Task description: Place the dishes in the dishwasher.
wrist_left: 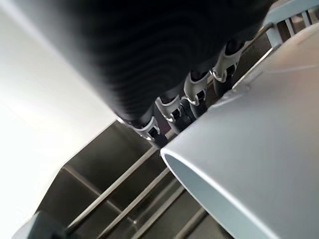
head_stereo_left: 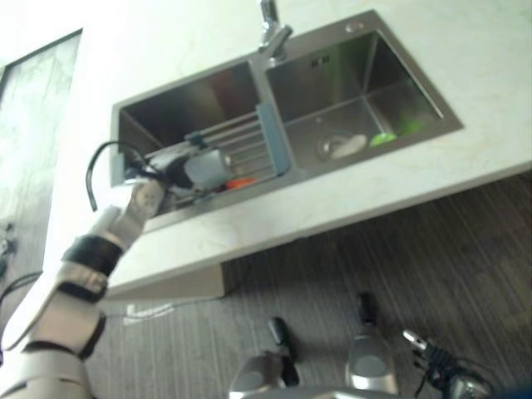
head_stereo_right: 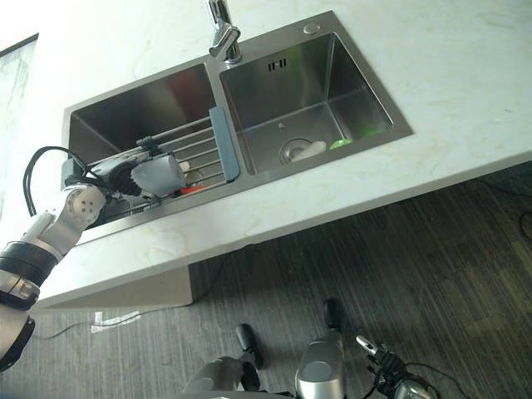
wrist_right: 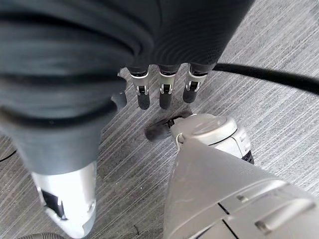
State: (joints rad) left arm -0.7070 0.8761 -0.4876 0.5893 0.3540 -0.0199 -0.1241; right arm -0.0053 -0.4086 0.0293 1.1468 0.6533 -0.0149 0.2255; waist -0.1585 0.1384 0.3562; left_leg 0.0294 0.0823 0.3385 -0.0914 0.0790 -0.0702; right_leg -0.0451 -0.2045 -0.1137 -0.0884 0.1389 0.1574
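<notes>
Up in the left half of the head views, your left hand (head_stereo_right: 125, 179) was over the left basin of the sink (head_stereo_right: 150, 108), its fingers (wrist_left: 192, 97) open beside a grey cup (head_stereo_right: 160, 175), not yet holding it. The cup was lying on its side on the wire rack (head_stereo_right: 195, 150) that spans that basin, its open mouth turned toward the arm; the wrist view showed the rim close by the fingertips with the rack's bars below. Something small and orange (head_stereo_right: 191, 189) lay on the rack just beside the cup. The right basin held a pale dish (head_stereo_right: 309, 150) by the drain and a green thing (head_stereo_right: 339, 143) next to it. The faucet (head_stereo_right: 222, 33) stood at the top centre, between the basins. Your right hand (wrist_right: 162, 92) hung low at the lower right, above the striped grey floor (wrist_right: 279, 45), its fingers straight and apart, holding nothing.
</notes>
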